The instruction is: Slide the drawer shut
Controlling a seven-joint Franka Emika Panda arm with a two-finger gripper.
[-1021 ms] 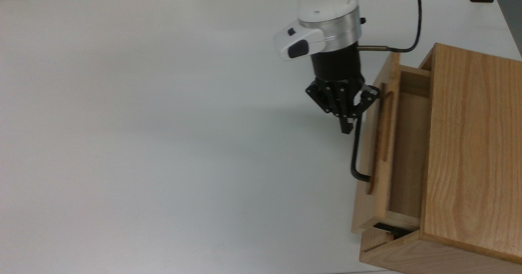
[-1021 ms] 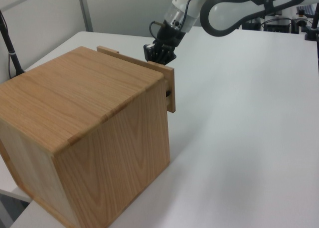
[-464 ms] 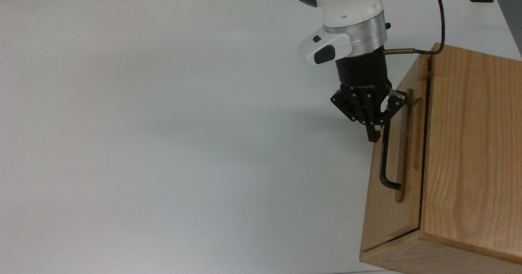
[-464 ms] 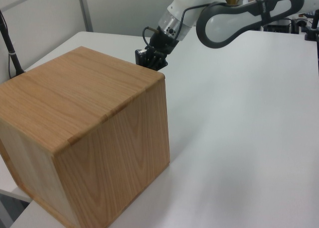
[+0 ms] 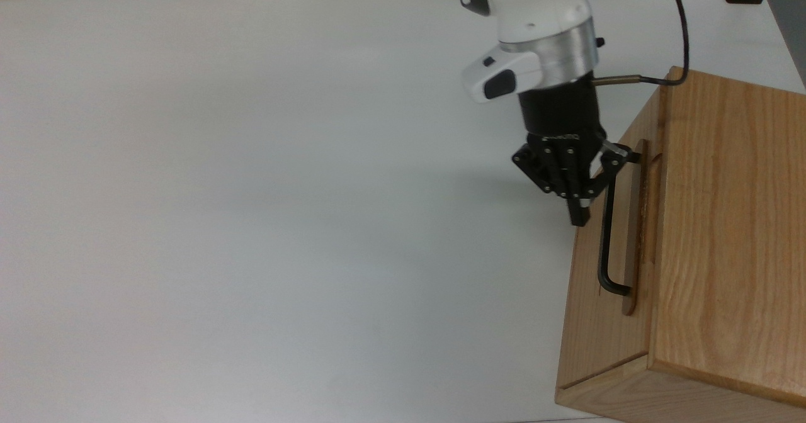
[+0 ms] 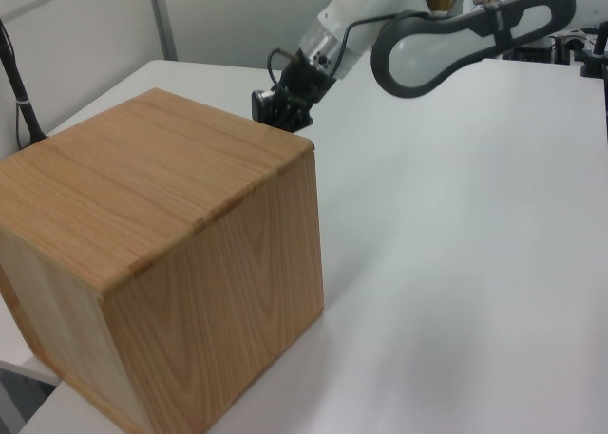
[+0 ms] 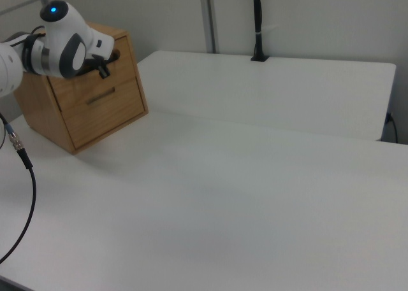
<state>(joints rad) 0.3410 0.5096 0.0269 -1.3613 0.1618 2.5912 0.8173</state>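
The drawer (image 5: 595, 322) sits pushed into the oak cabinet (image 5: 724, 221), its front panel level with the cabinet's front edge and no gap showing inside. Its black U-shaped handle (image 5: 606, 240) stands out from the panel. My gripper (image 5: 579, 214) is shut with nothing in it. Its tip is just to the top view's left of the handle bar, near the bar's upper end and close to the panel. In the left view the gripper (image 6: 277, 111) is behind the cabinet's (image 6: 161, 225) far top corner. In the right view the gripper (image 7: 102, 67) is at the cabinet's (image 7: 44, 106) upper front.
The white table (image 5: 252, 190) stretches wide to the top view's left of the cabinet. A black cable (image 5: 677, 33) runs from my wrist over the cabinet's back corner. A black post (image 7: 257, 23) stands at the table's far edge in the right view.
The drawer slid from open into the cabinet until its front was flush. My gripper went with it toward the top view's right, then slightly lower along the handle.
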